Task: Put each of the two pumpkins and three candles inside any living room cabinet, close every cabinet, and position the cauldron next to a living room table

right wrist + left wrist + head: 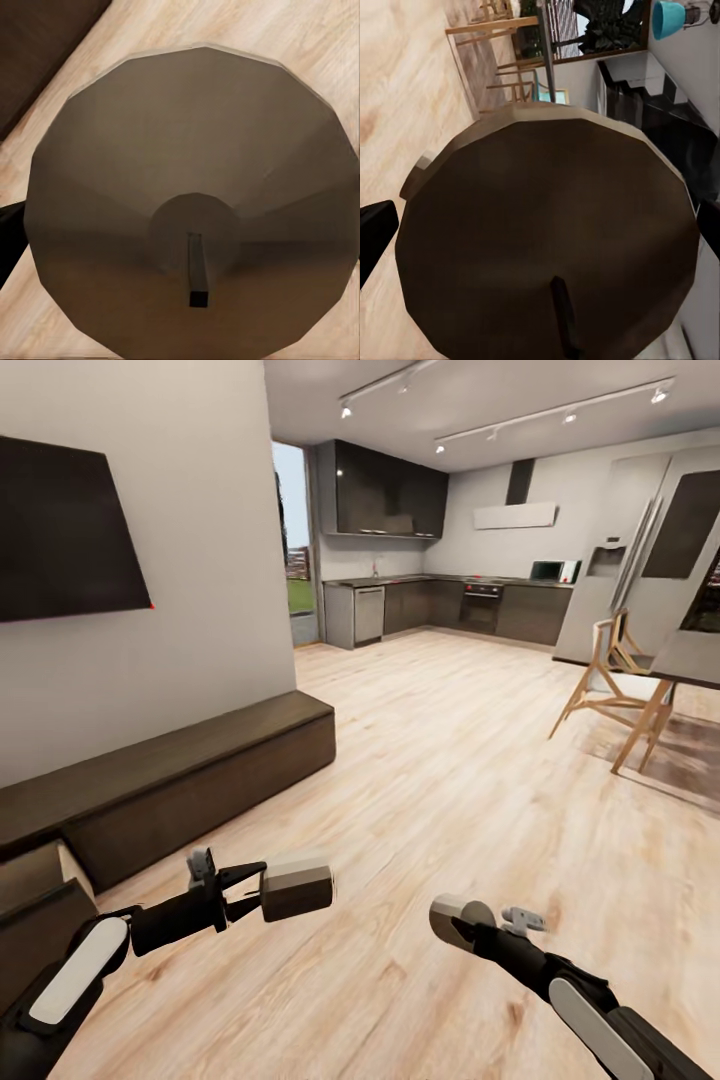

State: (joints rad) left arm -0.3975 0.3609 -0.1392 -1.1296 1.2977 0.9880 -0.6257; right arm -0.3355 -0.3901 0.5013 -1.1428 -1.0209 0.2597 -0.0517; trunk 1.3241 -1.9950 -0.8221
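Left gripper [243, 892]: closed around a candle [297, 885], a squat grey-brown cylinder carried out ahead of the arm above the floor; wick [564, 311] facing the left wrist camera.
Right gripper [478, 928]: likewise clamped on a second candle [455, 917], round end and wick [197, 271] turned back toward the wrist.
Cabinet [190, 775]: long dark-brown unit along the left wall under the wall-mounted TV [65, 530]; one drawer [40, 895] pulled open at the near end, just beside the left arm, pale inside face showing.
Step in hand, by judgement: bringing both candles to the open drawer.
Doing it well: turn the base left to face the drawer squarely; lift each candle over the drawer front before lowering; release one arm at a time; lower fully before opening the fingers, so nothing rolls.
Risk: candle or forearm clipping the drawer edge.
Left to do: pumpkins, third candle, drawer closing, cauldron.
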